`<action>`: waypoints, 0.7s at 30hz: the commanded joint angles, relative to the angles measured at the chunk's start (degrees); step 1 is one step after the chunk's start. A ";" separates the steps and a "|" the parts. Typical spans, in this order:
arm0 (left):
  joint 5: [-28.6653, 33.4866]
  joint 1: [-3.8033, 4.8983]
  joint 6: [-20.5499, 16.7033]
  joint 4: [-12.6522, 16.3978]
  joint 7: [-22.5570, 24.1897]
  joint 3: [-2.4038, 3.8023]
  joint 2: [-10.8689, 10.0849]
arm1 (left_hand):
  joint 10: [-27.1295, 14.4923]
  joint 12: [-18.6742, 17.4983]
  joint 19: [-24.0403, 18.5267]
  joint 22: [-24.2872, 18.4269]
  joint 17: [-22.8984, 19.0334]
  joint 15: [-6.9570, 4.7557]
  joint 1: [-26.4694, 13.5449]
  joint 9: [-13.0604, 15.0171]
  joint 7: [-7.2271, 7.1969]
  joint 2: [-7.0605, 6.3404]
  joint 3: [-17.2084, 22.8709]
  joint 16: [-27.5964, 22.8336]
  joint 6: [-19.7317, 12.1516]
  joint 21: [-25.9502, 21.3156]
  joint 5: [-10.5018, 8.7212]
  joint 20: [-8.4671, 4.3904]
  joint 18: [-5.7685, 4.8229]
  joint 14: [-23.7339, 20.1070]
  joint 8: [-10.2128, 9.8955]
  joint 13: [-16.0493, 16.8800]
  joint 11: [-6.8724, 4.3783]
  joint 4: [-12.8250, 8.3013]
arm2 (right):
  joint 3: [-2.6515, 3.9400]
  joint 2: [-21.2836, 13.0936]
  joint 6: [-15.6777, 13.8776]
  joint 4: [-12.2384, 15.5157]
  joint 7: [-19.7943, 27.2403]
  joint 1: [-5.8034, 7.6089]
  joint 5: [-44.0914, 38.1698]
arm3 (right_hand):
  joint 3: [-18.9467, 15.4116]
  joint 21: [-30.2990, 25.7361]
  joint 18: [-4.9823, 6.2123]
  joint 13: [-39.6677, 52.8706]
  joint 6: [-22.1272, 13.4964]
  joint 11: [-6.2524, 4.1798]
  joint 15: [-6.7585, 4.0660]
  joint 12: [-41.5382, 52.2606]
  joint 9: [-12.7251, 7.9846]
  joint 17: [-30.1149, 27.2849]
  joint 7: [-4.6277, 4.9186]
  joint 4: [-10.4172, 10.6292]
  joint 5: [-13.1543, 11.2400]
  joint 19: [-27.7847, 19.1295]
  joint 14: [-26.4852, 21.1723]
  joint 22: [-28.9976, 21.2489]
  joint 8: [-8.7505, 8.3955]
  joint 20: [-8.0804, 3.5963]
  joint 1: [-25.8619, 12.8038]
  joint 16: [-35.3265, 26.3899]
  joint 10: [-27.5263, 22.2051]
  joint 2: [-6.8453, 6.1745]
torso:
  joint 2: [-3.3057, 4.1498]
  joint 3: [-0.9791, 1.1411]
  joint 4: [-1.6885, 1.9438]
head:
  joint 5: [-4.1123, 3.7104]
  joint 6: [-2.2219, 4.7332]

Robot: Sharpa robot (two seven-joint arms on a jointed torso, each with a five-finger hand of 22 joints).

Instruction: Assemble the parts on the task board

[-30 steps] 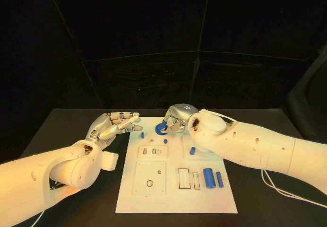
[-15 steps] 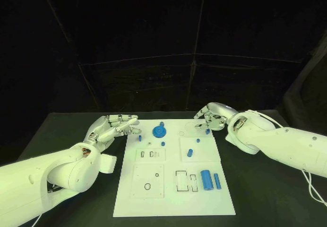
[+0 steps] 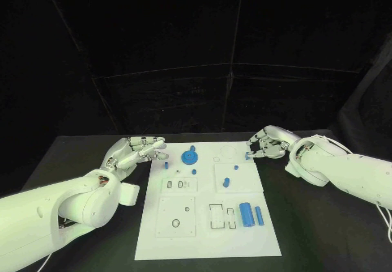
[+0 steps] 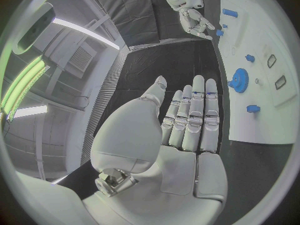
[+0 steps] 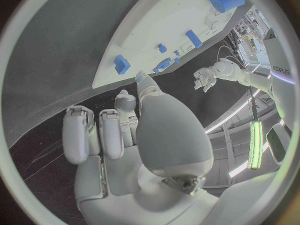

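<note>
Now the white task board (image 3: 204, 226) lies in the middle of the black table (image 3: 327, 226). Small blue parts sit on it. A blue gear (image 3: 190, 156) stands near the board's far edge, a little toward its left side. A small blue peg (image 3: 166, 165) is close to the board's left edge, and another small blue piece (image 3: 226, 182) lies near the middle. Two blue cylinders (image 3: 251, 216) lie side by side near the board's right edge, closer to the near end.

The left hand (image 3: 135, 152) is just off the board's far left corner. Its fingers are straight and side by side, and it holds nothing. From the left wrist, the gear (image 4: 239, 80) shows to the right of the fingertips (image 4: 199, 85).

The right hand (image 3: 268, 143) is at the board's far right corner, by a small blue piece (image 3: 246, 156) there. Its fingers are curled in. I cannot tell if it holds anything.
</note>
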 commanded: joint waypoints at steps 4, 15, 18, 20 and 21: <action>-0.26 0.05 0.98 -0.36 0.22 0.03 0.25 | 0.35 0.05 0.49 -0.01 0.07 0.00 -0.06 0.08 -0.01 0.57 -0.03 -0.05 0.38 -0.09 -0.26 -0.01 0.46 0.47 -0.19 0.08 0.14 -0.48 | 0.02 0.31 2.09 -1.42 2.08 -0.70 0.99 | -0.48 -0.13 -0.40 -0.12 -0.52 -0.01 -0.19 -0.21 -0.08 1.31 0.20 -0.13 -0.24 -0.13 3.12 3.06 -0.17 -0.15 0.18 -0.04 0.03 -0.02 | -0.02 -0.14 0.06 | -0.22 -0.16; -0.26 0.04 0.98 -0.64 0.19 0.03 0.38 | 0.31 -0.07 0.46 -0.04 0.08 0.02 -0.08 0.04 0.04 0.51 -0.06 -0.20 0.32 -0.18 -0.26 -0.02 0.44 0.36 -0.29 0.03 0.17 -0.57 | 0.02 1.15 2.06 -3.53 1.94 -1.62 0.89 | -0.92 -0.11 -0.42 -0.17 -1.08 0.19 0.00 -0.34 -0.11 1.44 0.42 0.04 0.02 -0.08 3.14 3.13 -0.21 -0.04 -0.19 -0.01 -0.06 0.21 | -0.06 -0.24 0.16 | -0.35 -0.26; -0.26 0.03 0.98 -0.71 0.16 0.03 0.39 | 0.28 -0.12 0.45 -0.05 0.09 0.03 -0.09 0.02 0.07 0.50 -0.07 -0.25 0.30 -0.21 -0.26 -0.01 0.43 0.34 -0.33 0.02 0.19 -0.59 | 0.03 1.49 2.19 -3.82 2.01 -1.67 0.88 | -0.91 -0.09 -0.44 -0.02 -1.04 0.21 0.03 -0.18 -0.06 1.53 0.42 0.05 0.12 -0.03 3.16 3.20 -0.09 0.01 -0.15 0.03 0.02 0.58 | -0.05 -0.24 0.13 | -0.30 -0.31; -0.26 0.03 0.98 -0.75 0.13 0.03 0.40 | 0.28 -0.12 0.45 -0.05 0.09 0.03 -0.09 0.02 0.07 0.50 -0.07 -0.25 0.30 -0.21 -0.26 -0.01 0.43 0.34 -0.33 0.02 0.19 -0.59 | 0.03 1.75 2.34 -3.99 2.06 -1.69 0.88 | -0.78 -0.08 -0.43 0.10 -0.82 0.17 0.03 -0.06 0.00 1.58 0.39 -0.06 0.01 -0.03 3.17 3.21 0.05 0.04 0.09 0.05 0.09 0.99 | -0.07 -0.21 0.08 | -0.26 -0.39; -0.26 0.03 0.98 -0.77 0.12 0.03 0.40 | 0.28 -0.12 0.45 -0.05 0.09 0.04 -0.09 0.02 0.07 0.50 -0.07 -0.25 0.30 -0.21 -0.26 -0.01 0.43 0.34 -0.33 0.02 0.19 -0.59 | 0.03 1.91 2.46 -4.08 2.08 -1.70 0.88 | -0.71 -0.07 -0.44 0.17 -0.68 0.15 0.02 0.02 0.04 1.62 0.36 -0.14 -0.12 -0.01 3.18 3.23 0.13 0.05 0.24 0.07 0.13 1.20 | -0.07 -0.21 0.08 | -0.26 -0.40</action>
